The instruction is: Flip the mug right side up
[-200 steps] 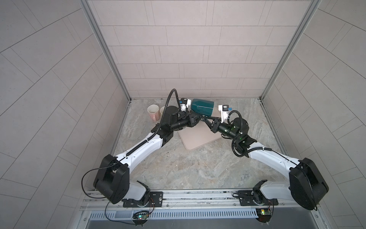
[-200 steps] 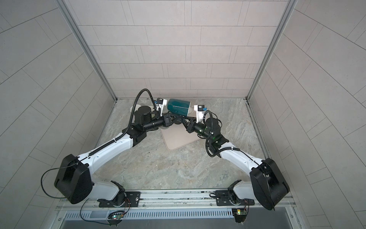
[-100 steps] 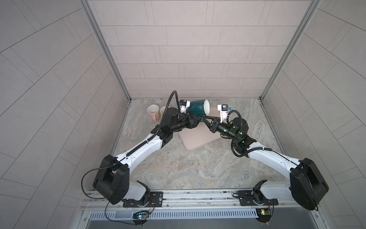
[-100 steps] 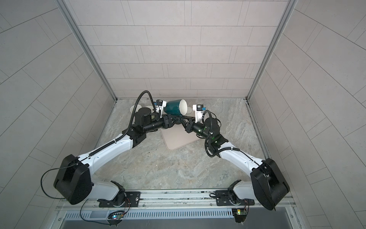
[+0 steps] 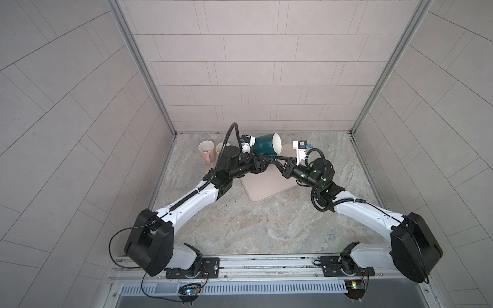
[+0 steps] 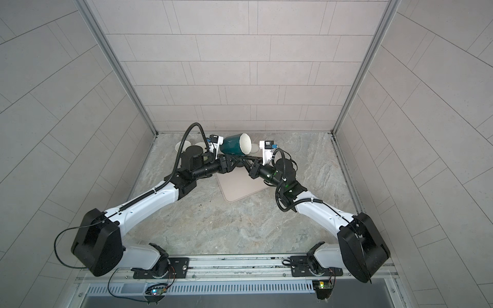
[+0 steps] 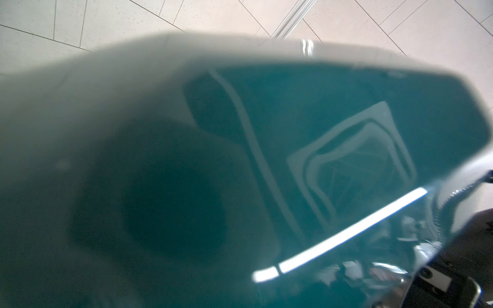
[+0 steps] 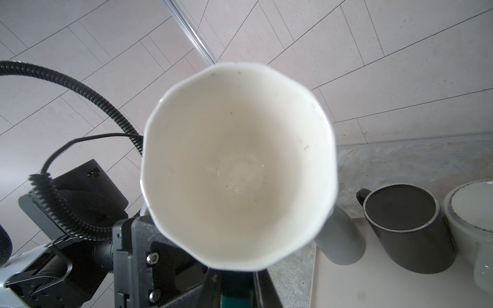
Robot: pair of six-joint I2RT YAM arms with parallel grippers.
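Two white robot arms are meeting at the far end of a marbled worktop [image 5: 253, 226] inside a tiled booth. Between them a teal mug [image 5: 264, 145] with a white inside is hanging in the air, tipped onto its side. In both top views its open mouth is facing the right arm, above the far end of a beige mat [image 5: 266, 186] that is lying flat on the worktop.

The right pincer [image 5: 273, 160] is reaching in under the mug. In the right wrist view the pincer [image 8: 234, 293] is clamping tightly on a teal part at the lower edge of the mug [image 8: 237, 165], whose empty white interior is filling the middle of the picture.

The left pincer [image 5: 262, 162] is sitting just beside it, under the mug's base end. Its jaws are hiding behind the mug, so how far apart they are standing cannot be told. The left wrist view is showing mostly the blurred, glossy teal wall of the mug [image 7: 320, 133], very close.

A pink mug [image 5: 206, 150] is standing upright near the back left corner. A dark grey mug [image 8: 408, 234] and a white bowl [image 8: 472, 213] are sitting side by side on the mat.
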